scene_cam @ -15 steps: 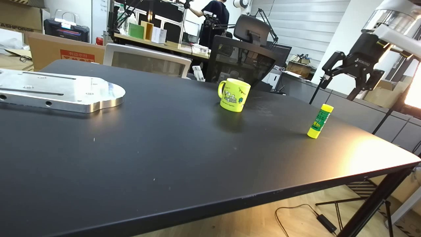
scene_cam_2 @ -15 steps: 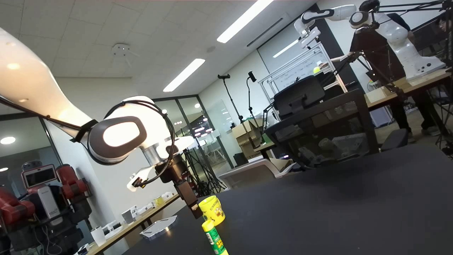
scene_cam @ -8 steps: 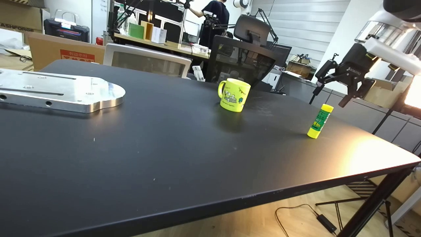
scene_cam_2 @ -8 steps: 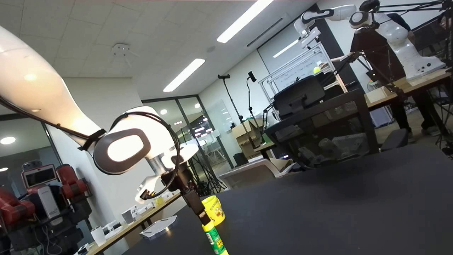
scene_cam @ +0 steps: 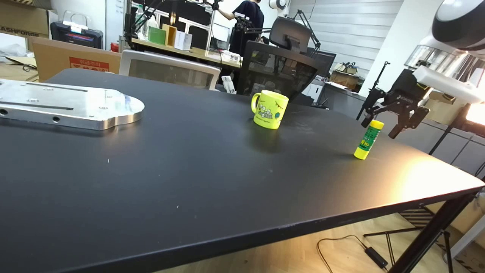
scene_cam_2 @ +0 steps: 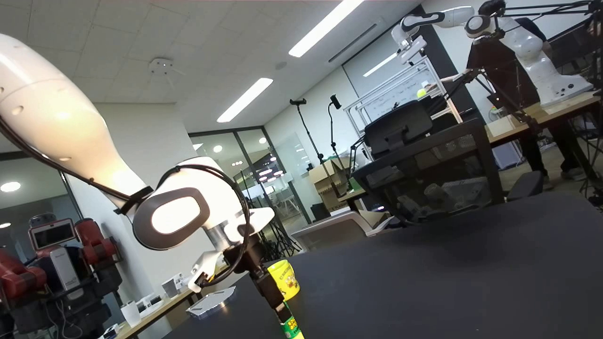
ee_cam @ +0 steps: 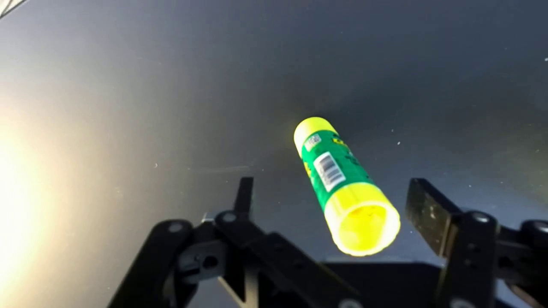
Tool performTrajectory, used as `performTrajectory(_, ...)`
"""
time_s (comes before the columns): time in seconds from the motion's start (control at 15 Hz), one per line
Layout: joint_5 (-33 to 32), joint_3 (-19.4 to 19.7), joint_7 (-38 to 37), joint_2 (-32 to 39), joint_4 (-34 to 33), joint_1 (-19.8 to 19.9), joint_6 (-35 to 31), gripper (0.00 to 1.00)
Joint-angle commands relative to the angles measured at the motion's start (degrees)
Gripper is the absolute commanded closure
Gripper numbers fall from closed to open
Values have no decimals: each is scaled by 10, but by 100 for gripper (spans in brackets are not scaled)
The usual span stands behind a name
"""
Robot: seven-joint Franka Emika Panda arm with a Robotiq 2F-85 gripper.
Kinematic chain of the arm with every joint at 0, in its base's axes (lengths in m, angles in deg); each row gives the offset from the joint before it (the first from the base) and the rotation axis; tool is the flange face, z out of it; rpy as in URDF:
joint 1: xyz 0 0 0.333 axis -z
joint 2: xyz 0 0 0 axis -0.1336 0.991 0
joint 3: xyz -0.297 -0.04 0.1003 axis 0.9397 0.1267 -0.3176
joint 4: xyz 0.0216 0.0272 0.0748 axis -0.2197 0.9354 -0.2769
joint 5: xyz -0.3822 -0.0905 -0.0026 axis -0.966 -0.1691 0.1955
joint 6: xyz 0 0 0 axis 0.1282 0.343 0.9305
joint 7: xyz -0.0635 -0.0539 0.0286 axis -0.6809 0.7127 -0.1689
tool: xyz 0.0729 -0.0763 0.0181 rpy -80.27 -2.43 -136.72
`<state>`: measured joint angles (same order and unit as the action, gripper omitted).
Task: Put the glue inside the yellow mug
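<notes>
You were working in a robotics lab, partly furnished like an office. Besides your own white arm, a similar arm stood on a wood-topped desk, and a red-and-black robot with a screen stood off to one side. A mesh-backed chair stood at your dark table, a computer monitor showed beyond, long light panels ran along the ceiling, and a glass partition stood farther back.
</notes>
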<state>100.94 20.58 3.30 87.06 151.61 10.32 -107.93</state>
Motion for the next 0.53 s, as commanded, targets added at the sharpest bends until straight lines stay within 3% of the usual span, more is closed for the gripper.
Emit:
performTrajectory(0.0, -8, 9, -15, 22, -11, -8, 0, 40)
performTrajectory(0.47, 1, -2, -8, 17, -10, -5, 2, 89)
